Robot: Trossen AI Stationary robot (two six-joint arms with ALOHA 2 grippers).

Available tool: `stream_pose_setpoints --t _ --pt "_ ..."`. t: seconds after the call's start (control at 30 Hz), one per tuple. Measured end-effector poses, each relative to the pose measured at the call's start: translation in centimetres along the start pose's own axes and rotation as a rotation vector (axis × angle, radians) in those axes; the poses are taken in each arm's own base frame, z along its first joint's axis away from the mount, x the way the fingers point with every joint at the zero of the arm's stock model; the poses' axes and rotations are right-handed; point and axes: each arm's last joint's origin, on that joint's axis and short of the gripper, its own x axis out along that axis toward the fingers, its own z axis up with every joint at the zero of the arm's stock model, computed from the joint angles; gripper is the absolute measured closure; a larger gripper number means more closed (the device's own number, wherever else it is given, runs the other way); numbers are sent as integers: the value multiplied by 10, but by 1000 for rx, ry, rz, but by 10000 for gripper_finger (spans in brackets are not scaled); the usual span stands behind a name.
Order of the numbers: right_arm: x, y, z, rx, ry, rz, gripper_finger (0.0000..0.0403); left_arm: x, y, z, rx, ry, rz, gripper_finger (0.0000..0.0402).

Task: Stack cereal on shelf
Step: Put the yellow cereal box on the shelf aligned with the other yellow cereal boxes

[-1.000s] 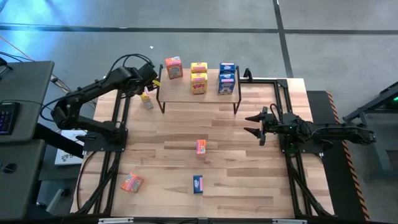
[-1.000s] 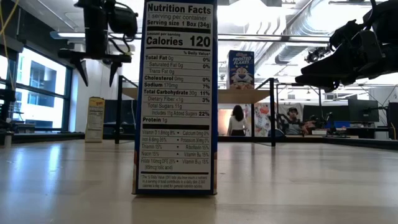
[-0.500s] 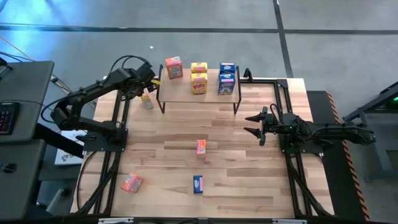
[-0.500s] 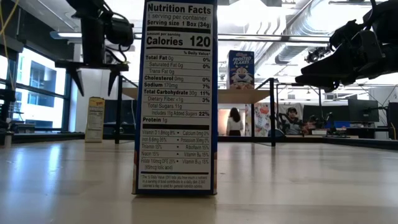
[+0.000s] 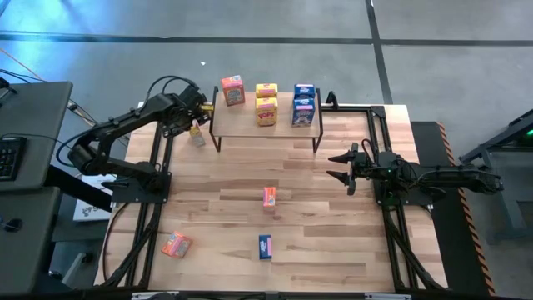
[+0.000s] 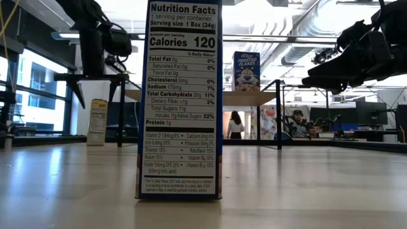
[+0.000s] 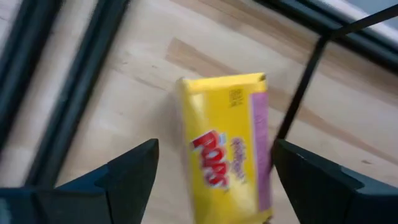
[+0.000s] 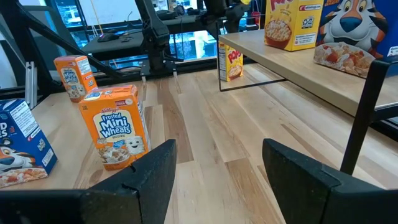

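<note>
High view. Shelf (image 5: 265,127) at the far edge of the table: one orange box (image 5: 232,90), two yellow boxes (image 5: 266,104) one behind the other, two blue boxes (image 5: 303,105) one behind the other, five in all. Off the shelf: a yellow box (image 5: 196,135) on the table just beside the shelf's left legs; an orange box (image 5: 270,196) and a blue box (image 5: 265,246) well in front of the shelf; another orange box (image 5: 176,244) far to the front left. Four remain, so the job looks a little over half done. Left gripper (image 5: 194,119) hovers over the yellow box beside the shelf. Right gripper (image 5: 343,167) waits to the right front of the shelf, fingers spread, empty.

Low view. Blue box (image 6: 180,98) close up; shelf (image 6: 254,97) behind it.

Left wrist view. Fingers (image 7: 134,174) wide apart, holding nothing, straddling the upright yellow box (image 7: 227,146) next to a shelf leg.

Right wrist view. Fingers (image 8: 155,174) wide, empty; orange box (image 8: 118,126) in front of the shelf.
</note>
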Motion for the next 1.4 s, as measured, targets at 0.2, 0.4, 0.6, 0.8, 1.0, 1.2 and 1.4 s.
stream_pose_setpoints --t 0.2,0.4,0.6,0.8,1.0,1.2,1.4 --pt "0 0 0 0 0 0 171 6 1 3 -13 22 -34 151" --pt "0 0 0 0 0 0 171 7 3 2 -7 31 -16 202" --pt "0 0 0 0 0 0 171 7 3 2 -7 35 -14 239" --pt "0 0 0 0 0 0 171 3 5 2 -14 27 -30 259" --pt "0 0 0 0 0 0 171 -16 13 2 -19 -13 -101 261" --pt "0 0 0 0 0 0 171 -43 29 -1 44 -71 -189 261" --pt "0 0 0 0 0 0 171 -72 53 -8 90 -145 -289 261"
